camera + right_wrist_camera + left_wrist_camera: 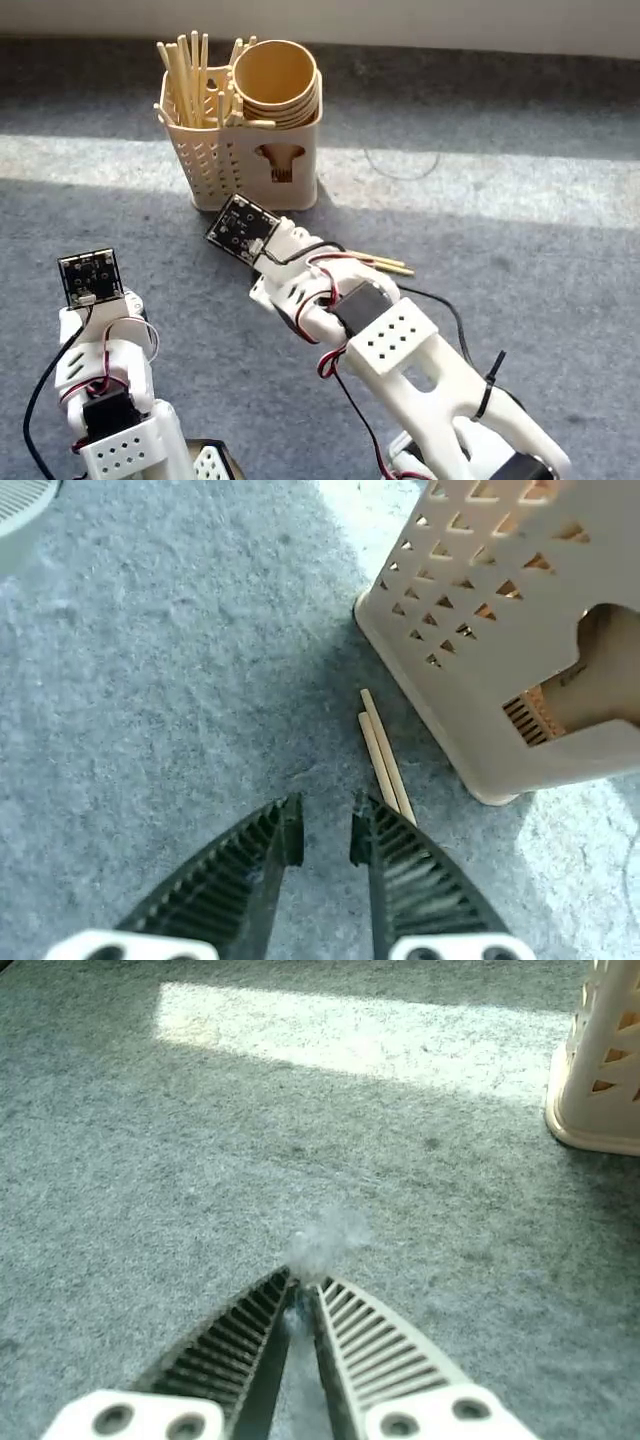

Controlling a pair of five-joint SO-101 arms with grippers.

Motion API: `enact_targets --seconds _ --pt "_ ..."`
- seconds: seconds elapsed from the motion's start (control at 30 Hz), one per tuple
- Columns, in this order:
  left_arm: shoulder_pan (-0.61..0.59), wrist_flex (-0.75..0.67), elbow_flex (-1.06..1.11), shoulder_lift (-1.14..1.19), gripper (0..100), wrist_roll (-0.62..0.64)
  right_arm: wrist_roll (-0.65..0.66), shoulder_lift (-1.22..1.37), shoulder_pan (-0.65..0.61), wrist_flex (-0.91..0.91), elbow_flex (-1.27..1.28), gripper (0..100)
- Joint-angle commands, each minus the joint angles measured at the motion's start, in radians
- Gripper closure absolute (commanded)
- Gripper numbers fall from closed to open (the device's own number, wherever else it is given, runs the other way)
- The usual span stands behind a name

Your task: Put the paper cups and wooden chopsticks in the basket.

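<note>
Chopsticks come first: a loose pair (378,748) lies flat on the grey tabletop (150,680), just near of the basket (500,600) and close to its bottom corner without clearly touching it. In the right wrist view the two sticks lie side by side. Their near ends run up to the tip of one finger of the right gripper (326,828) and pass out of sight behind it. The fingers there stand a narrow gap apart with only bare tabletop between them, and they grip nothing.

From the high view, the right arm (390,340) covers most of that pair, so only the ends poke out to its right, and its wrist board hides the fingers. This view also looks into the basket, which stands at the far middle of the tabletop. A nested stack of paper cups (275,80) fills its right side and the bundled chopsticks (190,75) stand upright on its left. The right wrist view gives just a brown patch of cup through the cut-out in the basket's wall.

The left arm (105,400) sits at the near left, well apart from the basket. In its wrist view the left gripper (303,1290) has its fingers pressed together at the tips, with nothing held. A pale tuft of fluff (325,1235) lies on the tabletop just beyond them, and the basket's corner is cut off at the edge.
</note>
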Motion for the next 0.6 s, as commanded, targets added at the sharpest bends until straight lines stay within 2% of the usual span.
enact_targets --seconds 0.0,0.23,0.57 --pt "0.016 -0.018 0.019 -0.015 98 -0.009 0.021 0.077 0.041 0.007 -0.012 90.3" --pt "0.016 -0.018 0.019 -0.015 98 -0.009 0.035 0.291 0.110 -0.010 -0.133 90.3" --pt "0.016 -0.018 0.019 -0.015 98 -0.009 0.180 0.486 0.140 -0.039 -0.166 90.3"
